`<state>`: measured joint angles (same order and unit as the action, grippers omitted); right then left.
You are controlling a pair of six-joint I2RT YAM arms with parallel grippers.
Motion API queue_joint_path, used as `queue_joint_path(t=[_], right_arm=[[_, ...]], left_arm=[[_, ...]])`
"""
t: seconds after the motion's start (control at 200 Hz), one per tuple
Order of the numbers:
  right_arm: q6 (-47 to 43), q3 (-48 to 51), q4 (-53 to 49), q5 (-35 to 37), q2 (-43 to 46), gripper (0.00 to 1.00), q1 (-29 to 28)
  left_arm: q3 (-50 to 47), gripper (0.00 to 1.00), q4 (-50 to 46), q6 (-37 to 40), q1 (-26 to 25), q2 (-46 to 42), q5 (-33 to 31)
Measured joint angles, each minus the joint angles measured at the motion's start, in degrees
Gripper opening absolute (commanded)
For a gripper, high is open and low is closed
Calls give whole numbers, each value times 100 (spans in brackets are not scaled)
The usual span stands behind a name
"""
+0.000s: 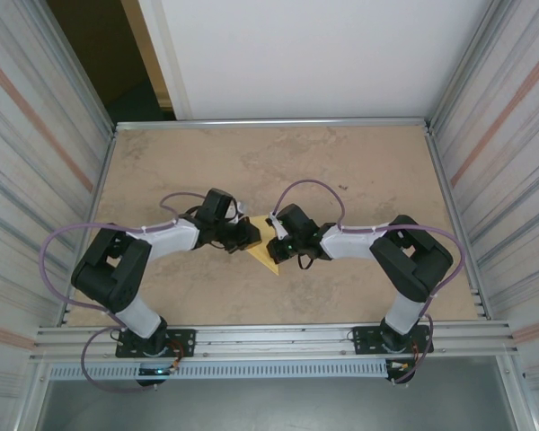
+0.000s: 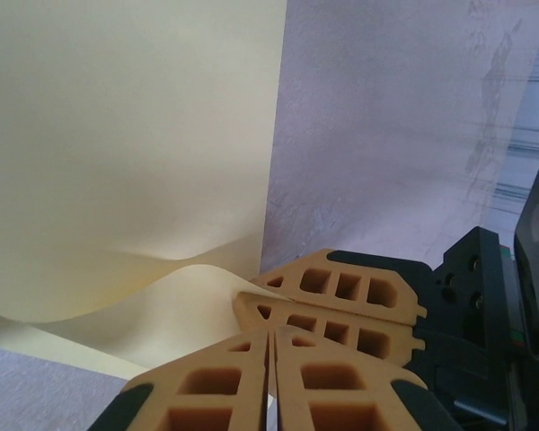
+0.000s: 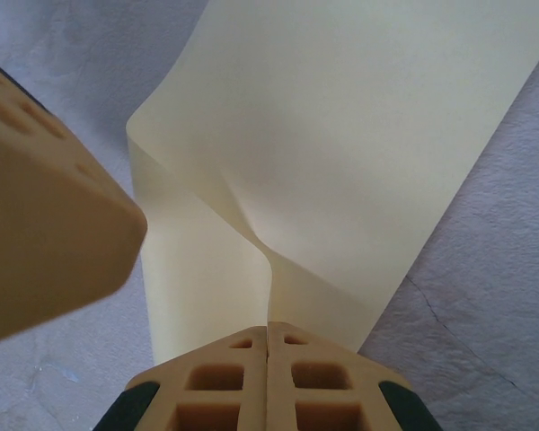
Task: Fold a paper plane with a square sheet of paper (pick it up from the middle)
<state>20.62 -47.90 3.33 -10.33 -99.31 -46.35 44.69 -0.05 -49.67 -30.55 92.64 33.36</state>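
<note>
Right gripper (image 3: 268, 346) is clamped tight on the buckled square sheet of paper (image 3: 341, 135). Left gripper (image 2: 269, 359) is at the same sheet, jaws slightly open, just beside its partner.

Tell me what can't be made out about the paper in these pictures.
Top external: most of the paper sheet hides under the left gripper and right gripper; folds too small.
Left wrist: sheet cut off by top and left edges.
Right wrist: pinch point hidden behind its own fingers.
</note>
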Motion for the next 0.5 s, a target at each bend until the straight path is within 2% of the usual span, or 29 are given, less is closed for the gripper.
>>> queue_joint_path(t=[0.501], right_arm=[[24, -13, -2, -2, -87, 0, 0]], left_arm=[[-35, 11, -7, -17, -35, 315, -13]])
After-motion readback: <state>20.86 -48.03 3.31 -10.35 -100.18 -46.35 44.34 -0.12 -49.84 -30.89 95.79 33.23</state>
